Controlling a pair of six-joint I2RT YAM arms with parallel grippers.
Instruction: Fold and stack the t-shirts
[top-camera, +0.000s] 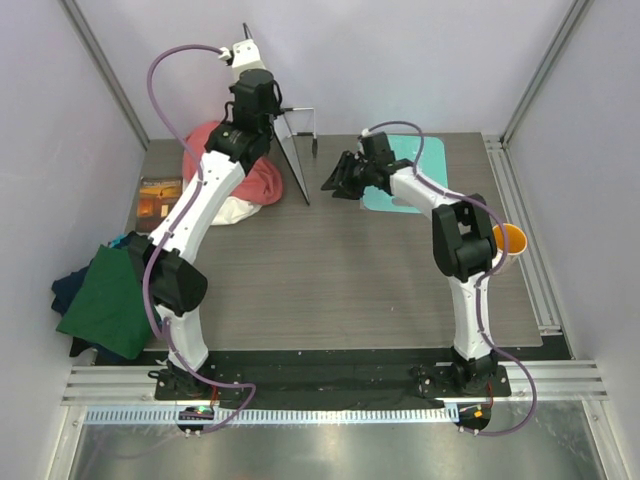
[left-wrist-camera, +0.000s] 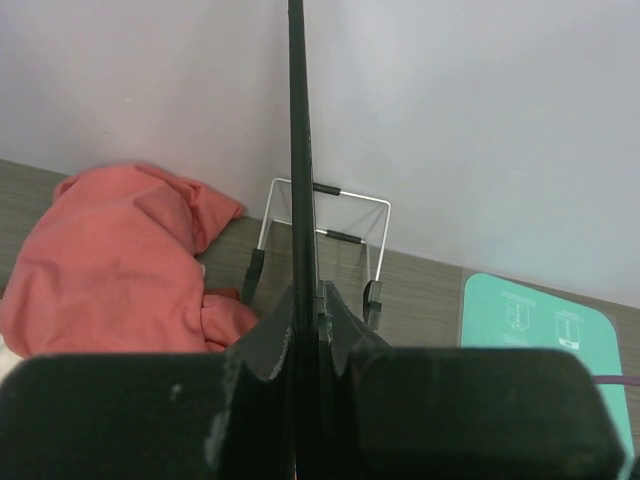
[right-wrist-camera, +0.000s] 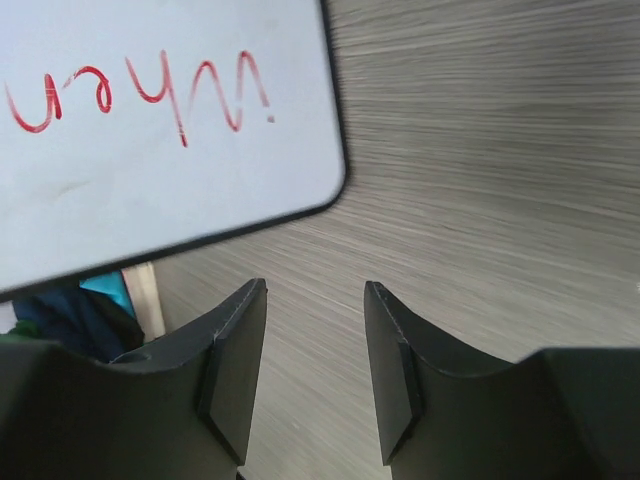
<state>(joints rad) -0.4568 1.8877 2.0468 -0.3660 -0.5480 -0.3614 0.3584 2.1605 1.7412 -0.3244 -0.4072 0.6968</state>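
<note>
Pink t-shirt (left-wrist-camera: 110, 260) lies crumpled at the table's (right-wrist-camera: 480, 200) far left; green t-shirt (top-camera: 110, 300) and navy t-shirt (top-camera: 68, 292) are heaped at its left edge. Left gripper (left-wrist-camera: 308, 305) clamps an upright whiteboard (left-wrist-camera: 297, 150); right gripper (right-wrist-camera: 313, 290) is open and empty.

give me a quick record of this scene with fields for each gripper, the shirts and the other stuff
left gripper: shut on the edge of the whiteboard, held roughly upright
right gripper: open, empty, above the table beside the whiteboard
pink t-shirt: crumpled, unfolded, back left
green t-shirt: bunched at the table's left edge, over navy cloth
wire stand: at the back, next to the whiteboard
teal mat: flat, back right
</note>
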